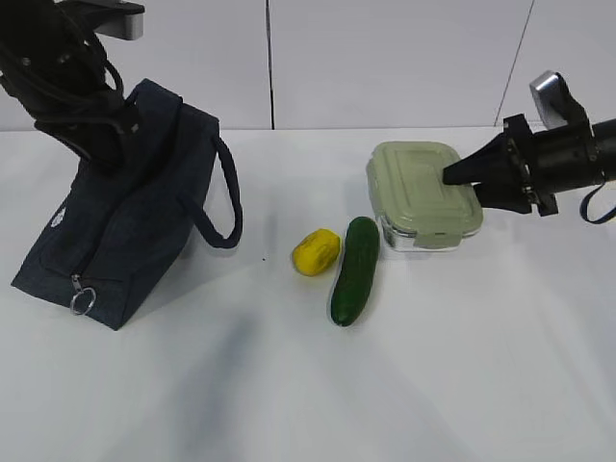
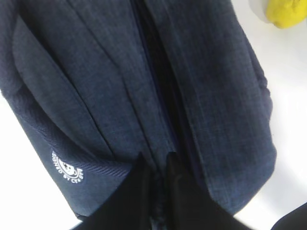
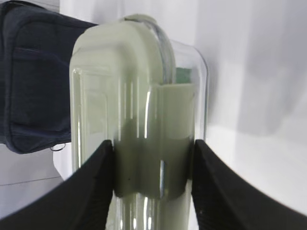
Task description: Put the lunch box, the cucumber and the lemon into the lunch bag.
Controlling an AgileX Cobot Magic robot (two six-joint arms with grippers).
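The navy lunch bag point(image 1: 125, 231) stands tilted at the left, with its ring pull point(image 1: 81, 301) at the near end. My left gripper point(image 1: 114, 144) is at the bag's top. In the left wrist view it point(image 2: 156, 158) is shut on a fold of the bag's fabric point(image 2: 120, 81) beside the white logo point(image 2: 67, 167). The lunch box point(image 1: 419, 188) with its sage-green lid is held up off the table at the right. My right gripper point(image 1: 460, 176) is shut on its right end, with the fingers on both sides of the lid clasp point(image 3: 152, 143). The lemon point(image 1: 316, 251) and the cucumber point(image 1: 354, 269) lie side by side in the middle.
The white table point(image 1: 289, 385) runs to a white wall at the back. One bag handle point(image 1: 227, 197) loops out toward the lemon. The lemon also shows at the top right of the left wrist view point(image 2: 287, 12). The bag shows at the left of the right wrist view point(image 3: 33, 81).
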